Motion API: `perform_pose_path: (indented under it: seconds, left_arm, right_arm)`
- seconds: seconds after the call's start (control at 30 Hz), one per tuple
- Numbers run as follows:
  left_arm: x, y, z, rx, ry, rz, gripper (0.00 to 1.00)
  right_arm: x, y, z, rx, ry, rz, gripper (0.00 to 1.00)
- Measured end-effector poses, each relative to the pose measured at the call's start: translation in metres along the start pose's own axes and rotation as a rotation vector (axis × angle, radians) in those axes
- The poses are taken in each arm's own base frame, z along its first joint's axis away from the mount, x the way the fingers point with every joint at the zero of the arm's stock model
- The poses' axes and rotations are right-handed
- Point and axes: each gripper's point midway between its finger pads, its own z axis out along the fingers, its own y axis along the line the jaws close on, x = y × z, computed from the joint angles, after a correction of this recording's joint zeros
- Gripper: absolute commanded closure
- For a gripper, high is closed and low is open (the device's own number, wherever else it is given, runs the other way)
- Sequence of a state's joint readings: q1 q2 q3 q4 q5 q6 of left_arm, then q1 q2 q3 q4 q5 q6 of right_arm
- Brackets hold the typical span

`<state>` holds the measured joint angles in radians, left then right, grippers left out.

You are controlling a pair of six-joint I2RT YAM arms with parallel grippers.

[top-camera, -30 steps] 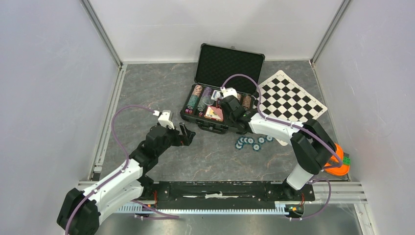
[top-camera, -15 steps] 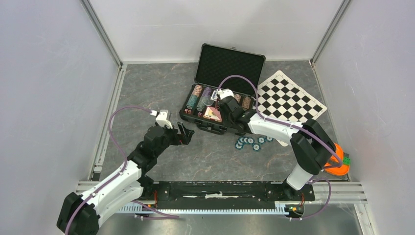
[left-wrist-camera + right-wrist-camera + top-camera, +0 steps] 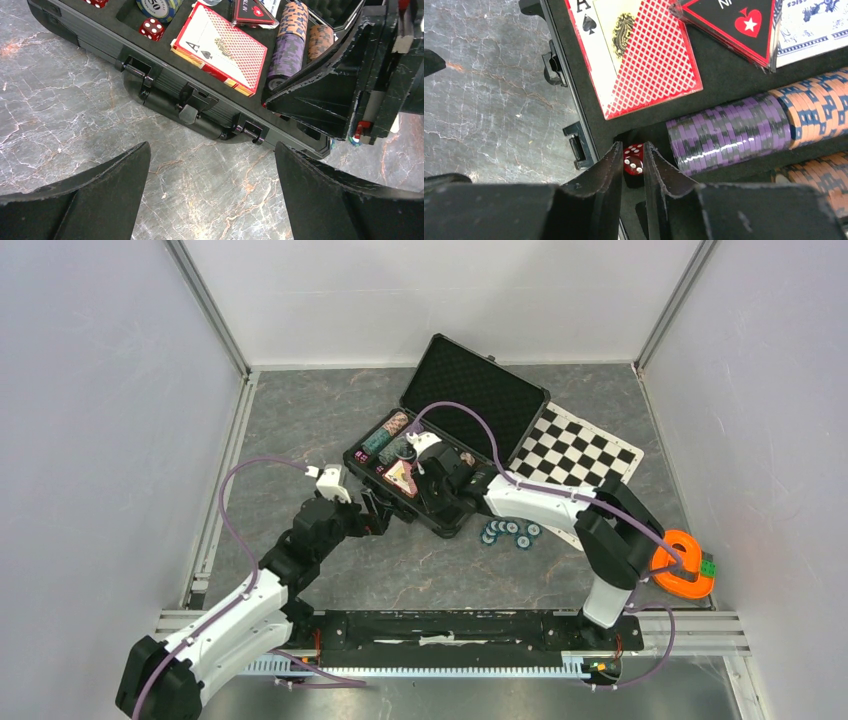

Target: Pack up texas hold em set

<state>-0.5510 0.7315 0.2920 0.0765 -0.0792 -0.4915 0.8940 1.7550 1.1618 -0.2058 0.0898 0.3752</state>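
On the left, the left end effector (image 3: 211, 147) hung over the grey marbled counter (image 3: 300, 420), its matte black fingers spread wide and holding nothing, just near the case's latched front wall. The case (image 3: 480, 400), a black rectangular box with ribbed sides and egg-crate foam in its raised lid, lay at a slant. Its long axis ran from far left to near right, with the latches facing near left and the lid leaning far right. Inside lay a glossy red card deck (image 3: 220, 47) and rows of striped purple chips (image 3: 724, 132). The right end effector (image 3: 632, 146) reached into the case's near corner, fingers narrowly apart around a red die (image 3: 633, 160); whether they pressed it could not be told. Round teal chips (image 3: 510, 532) lay loose on the counter just right of the case.
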Motion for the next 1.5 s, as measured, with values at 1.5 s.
perform_pose_path:
  seconds: [1.5]
  left_arm:
    - [0.110, -0.086, 0.056, 0.339, 0.493, 0.058, 0.05]
  right_arm:
    - [0.112, -0.290, -0.084, 0.558, 0.042, 0.538, 0.58]
